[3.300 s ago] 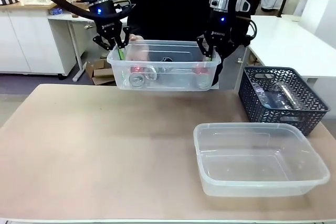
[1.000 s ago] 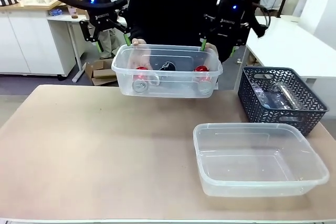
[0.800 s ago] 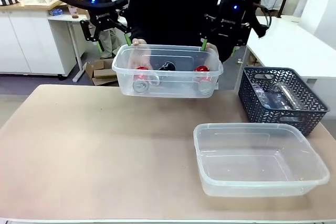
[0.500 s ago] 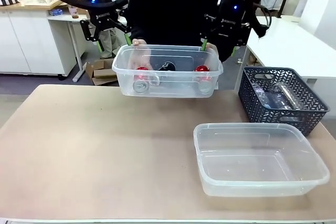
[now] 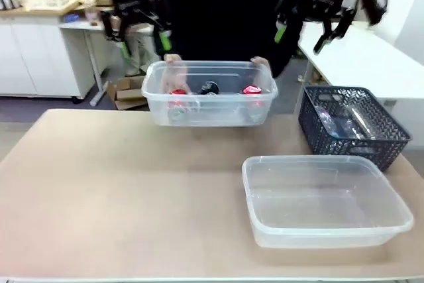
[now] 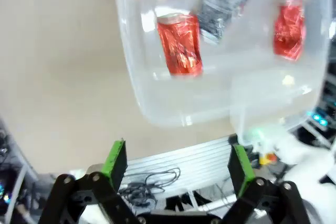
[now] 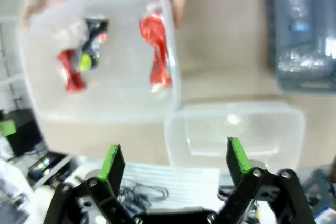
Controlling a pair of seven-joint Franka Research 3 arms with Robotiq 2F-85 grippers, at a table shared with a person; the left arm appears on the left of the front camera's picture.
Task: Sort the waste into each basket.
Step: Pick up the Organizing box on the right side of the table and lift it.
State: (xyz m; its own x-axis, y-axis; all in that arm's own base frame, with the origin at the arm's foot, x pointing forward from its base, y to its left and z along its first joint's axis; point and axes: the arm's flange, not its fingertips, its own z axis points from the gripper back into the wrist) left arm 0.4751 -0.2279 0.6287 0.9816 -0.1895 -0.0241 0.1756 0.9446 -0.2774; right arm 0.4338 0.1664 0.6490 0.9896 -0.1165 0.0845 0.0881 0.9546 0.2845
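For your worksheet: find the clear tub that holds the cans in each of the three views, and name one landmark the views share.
Front view: the tub with the cans sits upper middle, left of the dark lattice basket.
Left wrist view: the tub fills the upper middle and right.
Right wrist view: the tub is upper left.
Shared landmark: the black can lying between the two red cans inside it.

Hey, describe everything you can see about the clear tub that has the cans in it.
The tub is a see-through, colourless plastic box, rectangular with rounded corners and a rolled rim, shallow and wide, upright and level. It is at the far edge of the table; whether it rests there or hangs just above is unclear. A person's hands grip its far rim at both corners. Inside lie two red cans and a dark can.
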